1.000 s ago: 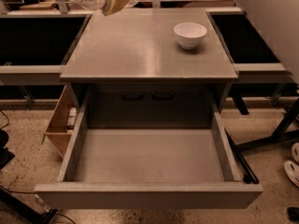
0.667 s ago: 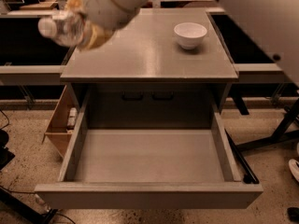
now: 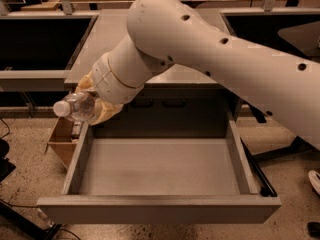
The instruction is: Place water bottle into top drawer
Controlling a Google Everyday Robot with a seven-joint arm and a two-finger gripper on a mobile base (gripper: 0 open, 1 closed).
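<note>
The water bottle point(image 3: 74, 107) is clear with a white cap pointing left. It lies on its side in my gripper point(image 3: 97, 109), which is shut on it at the end of the big white arm point(image 3: 210, 54). The gripper holds the bottle in the air over the left wall of the top drawer point(image 3: 160, 204). The drawer is wide, grey and shallow, pulled fully out, and nothing lies in it. Its flat front faces the camera.
The grey table point(image 3: 107, 39) stands behind the drawer, mostly hidden by the arm. A brown cardboard box point(image 3: 62, 141) sits on the floor left of the drawer. Dark bins flank the table point(image 3: 37, 44). A black table leg point(image 3: 280, 151) lies at right.
The arm has swung down and forward, carrying the bottle from above the table's left back edge to over the drawer's left wall. The arm now hides the white bowl.
</note>
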